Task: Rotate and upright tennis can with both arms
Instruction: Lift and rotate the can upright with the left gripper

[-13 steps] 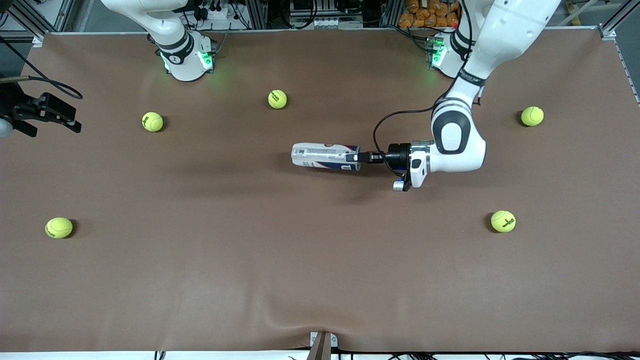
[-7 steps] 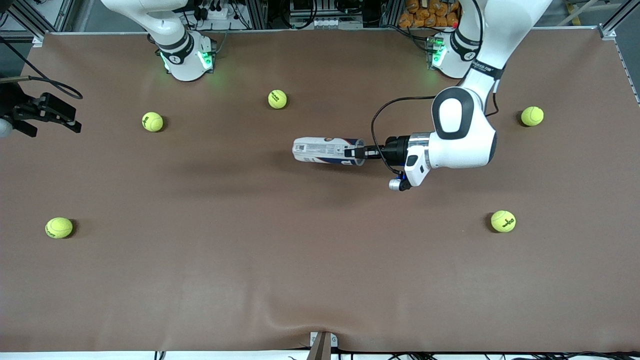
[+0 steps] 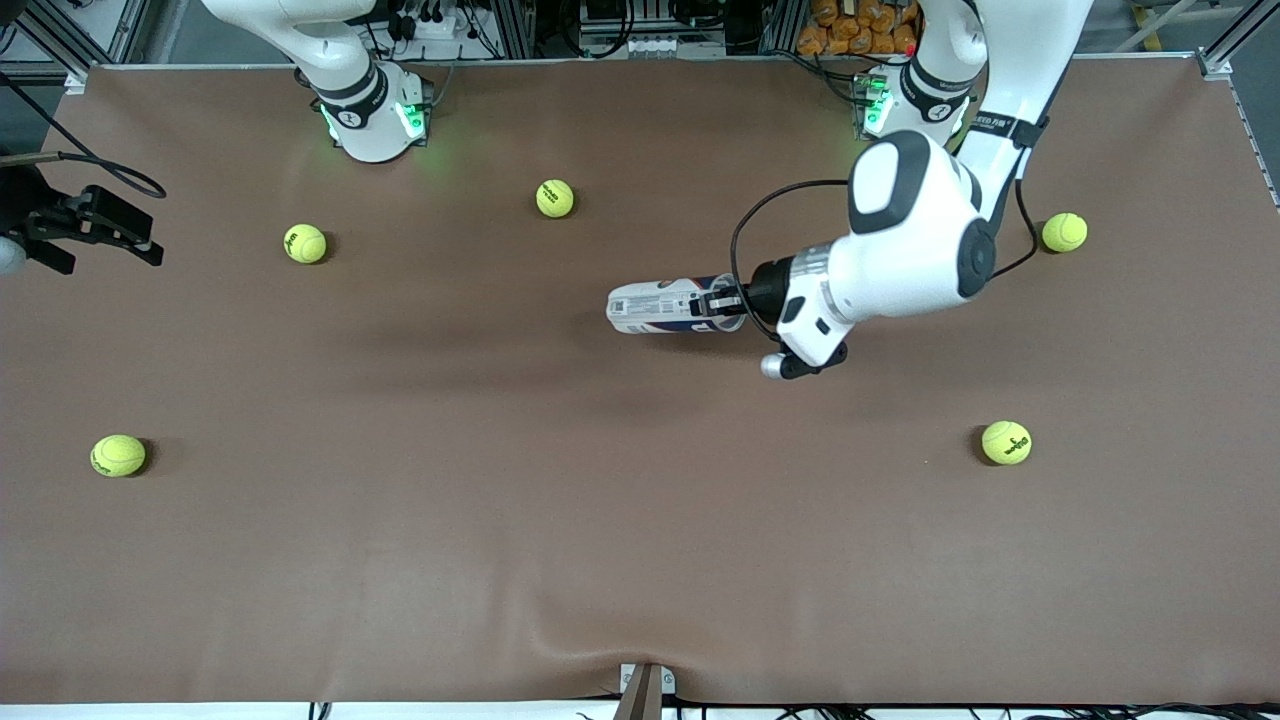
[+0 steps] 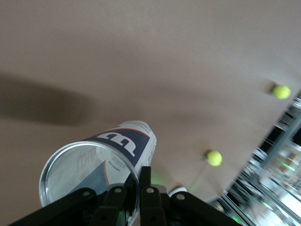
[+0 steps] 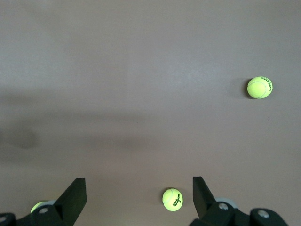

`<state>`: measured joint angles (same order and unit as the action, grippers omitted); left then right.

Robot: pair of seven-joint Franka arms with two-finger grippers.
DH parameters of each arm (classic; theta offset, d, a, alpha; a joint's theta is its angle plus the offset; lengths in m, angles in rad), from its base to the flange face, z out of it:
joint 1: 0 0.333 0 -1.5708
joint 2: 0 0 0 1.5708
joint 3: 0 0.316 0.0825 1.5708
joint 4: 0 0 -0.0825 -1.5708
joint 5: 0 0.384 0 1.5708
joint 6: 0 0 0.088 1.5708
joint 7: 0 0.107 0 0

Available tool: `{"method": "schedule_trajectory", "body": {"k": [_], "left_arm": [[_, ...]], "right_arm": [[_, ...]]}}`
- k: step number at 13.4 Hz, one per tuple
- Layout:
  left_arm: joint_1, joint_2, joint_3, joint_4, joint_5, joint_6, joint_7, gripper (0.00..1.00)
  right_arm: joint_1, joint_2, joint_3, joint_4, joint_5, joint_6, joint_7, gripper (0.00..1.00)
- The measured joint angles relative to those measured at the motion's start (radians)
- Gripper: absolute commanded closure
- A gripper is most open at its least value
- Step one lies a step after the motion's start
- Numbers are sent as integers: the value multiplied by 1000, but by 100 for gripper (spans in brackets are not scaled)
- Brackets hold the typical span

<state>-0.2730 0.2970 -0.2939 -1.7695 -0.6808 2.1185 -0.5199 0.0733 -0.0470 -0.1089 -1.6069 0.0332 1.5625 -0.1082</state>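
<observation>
The tennis can (image 3: 662, 305) is held in the air over the middle of the table, its white and navy label showing. It tilts, with its open, silver-rimmed end higher and toward the left arm's end of the table. My left gripper (image 3: 722, 300) is shut on that rim, one finger inside the mouth and one outside. The left wrist view looks into the clear tube of the can (image 4: 120, 148) past my left gripper (image 4: 138, 188). My right gripper (image 3: 150, 240) waits high over the right arm's end of the table. In the right wrist view my right gripper (image 5: 138, 181) stands open and holds nothing.
Several yellow-green tennis balls lie scattered on the brown table (image 3: 640, 520). One ball (image 3: 555, 198) is near the right arm's base, and another ball (image 3: 1064, 232) is at the left arm's end. A third ball (image 3: 1006, 442) lies nearer the front camera.
The left arm's wrist has swung upward and lifted the gripped end of the can. The can tilted more and shifted a little toward the left arm's end. The right arm stayed still.
</observation>
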Motion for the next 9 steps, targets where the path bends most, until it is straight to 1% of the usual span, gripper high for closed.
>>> {"method": "schedule_trajectory", "body": {"k": [3, 7, 9], "left_arm": [[-36, -2, -33, 55, 200, 0, -177, 100], [-132, 0, -38, 104, 426, -11, -355, 100], [-171, 14, -38, 133, 525, -50, -411, 100]], "right_arm": [[0, 0, 0, 0, 0, 0, 0, 0], [0, 0, 1, 0, 0, 0, 0, 0], [0, 0, 0, 0, 0, 0, 0, 0]]}}
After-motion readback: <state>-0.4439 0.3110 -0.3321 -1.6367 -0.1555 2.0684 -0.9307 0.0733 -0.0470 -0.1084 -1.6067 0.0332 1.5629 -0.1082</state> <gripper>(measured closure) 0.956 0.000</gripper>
